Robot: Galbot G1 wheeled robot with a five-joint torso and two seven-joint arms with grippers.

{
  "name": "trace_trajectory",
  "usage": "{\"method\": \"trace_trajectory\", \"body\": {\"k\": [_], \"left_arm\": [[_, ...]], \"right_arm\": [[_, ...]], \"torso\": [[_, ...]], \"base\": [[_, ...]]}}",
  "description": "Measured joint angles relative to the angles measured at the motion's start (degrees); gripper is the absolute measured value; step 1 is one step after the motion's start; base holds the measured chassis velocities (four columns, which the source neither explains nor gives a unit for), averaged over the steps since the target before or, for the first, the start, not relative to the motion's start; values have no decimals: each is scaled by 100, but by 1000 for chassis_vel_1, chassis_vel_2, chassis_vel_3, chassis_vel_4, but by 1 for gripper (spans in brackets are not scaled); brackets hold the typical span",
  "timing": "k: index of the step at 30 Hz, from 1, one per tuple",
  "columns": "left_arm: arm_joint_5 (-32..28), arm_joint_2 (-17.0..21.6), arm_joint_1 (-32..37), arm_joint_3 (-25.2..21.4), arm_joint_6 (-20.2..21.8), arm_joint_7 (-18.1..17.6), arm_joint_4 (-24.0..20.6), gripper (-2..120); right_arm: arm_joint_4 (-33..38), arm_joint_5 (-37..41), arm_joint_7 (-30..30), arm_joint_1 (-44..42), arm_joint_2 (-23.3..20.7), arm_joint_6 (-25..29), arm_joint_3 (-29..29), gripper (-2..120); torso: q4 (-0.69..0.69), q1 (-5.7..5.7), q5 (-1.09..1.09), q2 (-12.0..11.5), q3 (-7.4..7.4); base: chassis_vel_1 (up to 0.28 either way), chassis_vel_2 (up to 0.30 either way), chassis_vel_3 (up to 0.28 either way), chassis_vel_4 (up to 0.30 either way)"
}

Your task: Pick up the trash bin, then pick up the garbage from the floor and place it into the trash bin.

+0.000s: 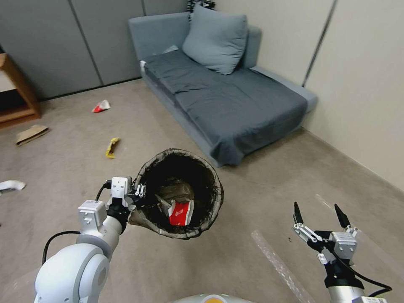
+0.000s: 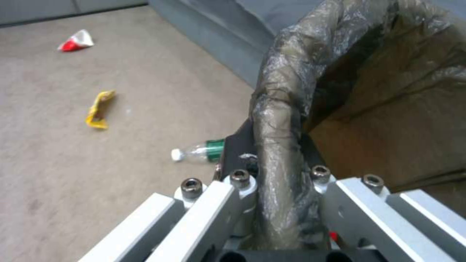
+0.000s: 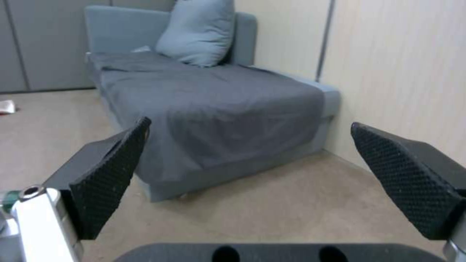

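The left gripper (image 1: 139, 194) has its jaws pinched on the rim of the small round trash bin with the dark bag liner folded over its edge (image 1: 185, 160), holding it up off the floor and tipped so the mouth faces back toward the robot. A red-and-white crumpled wrapper (image 1: 181, 212) already lies inside. From here the bin looks light and thin-walled, and the liner is slick film (it could slide under the pads), so the rim pinch seems the right hold.

The right gripper (image 1: 320, 219) hovers low on the other side, jaws spread wide and empty.

Out on the carpet, a clear green-labelled bottle (image 2: 199, 152) lies nearest; it should be light but prone to rolling, best taken across its body. The yellow snack bag (image 1: 112, 147), another red-and-white wrapper (image 1: 101, 106), brown paper (image 1: 31, 134) and white tissue (image 1: 11, 185) lie farther off, all soft and crushable.
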Motion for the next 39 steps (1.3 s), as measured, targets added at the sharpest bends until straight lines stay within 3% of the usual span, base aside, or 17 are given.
{"method": "trace_trajectory", "body": {"k": [39], "left_arm": [[-3, 16, -72, 5, -1, 22, 98, 3]], "right_arm": [[-158, -147, 203, 82, 117, -99, -108, 100]], "torso": [[0, 0, 0, 0, 0]], "base": [[96, 94, 91, 97]]}}
